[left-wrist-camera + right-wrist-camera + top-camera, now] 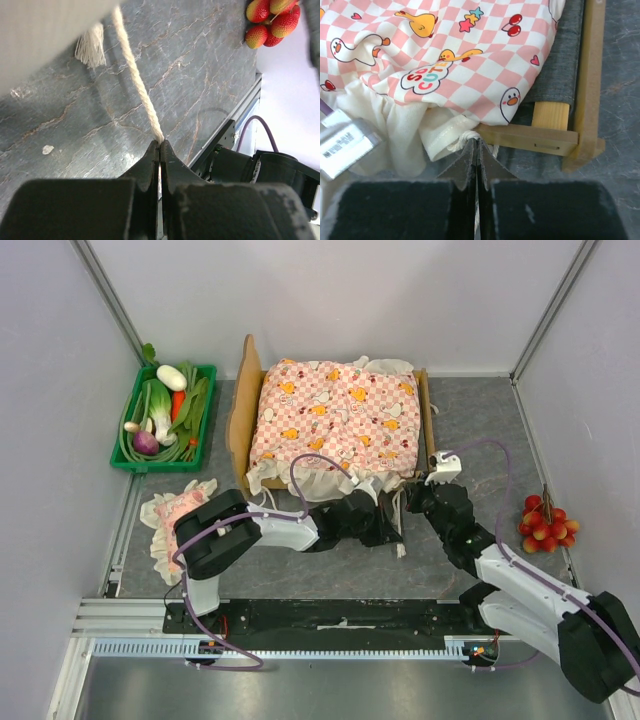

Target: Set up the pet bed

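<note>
Left end effector is clamped on a cream twisted cord over the grey marbled counter. My right end effector is clamped on a knotted cream tie of the pink-checked frilled mattress, which lies in the light-wood pet bed with dark grey fabric base, mid-counter just ahead of me.

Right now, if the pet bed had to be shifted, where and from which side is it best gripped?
Probably the headboard of the pet bed. It is a thin upright board that stands above the mattress, and its top edge is bare. Come from above, jaws across its thickness. The foot rail is bare too, but it lies low against the table.
</note>
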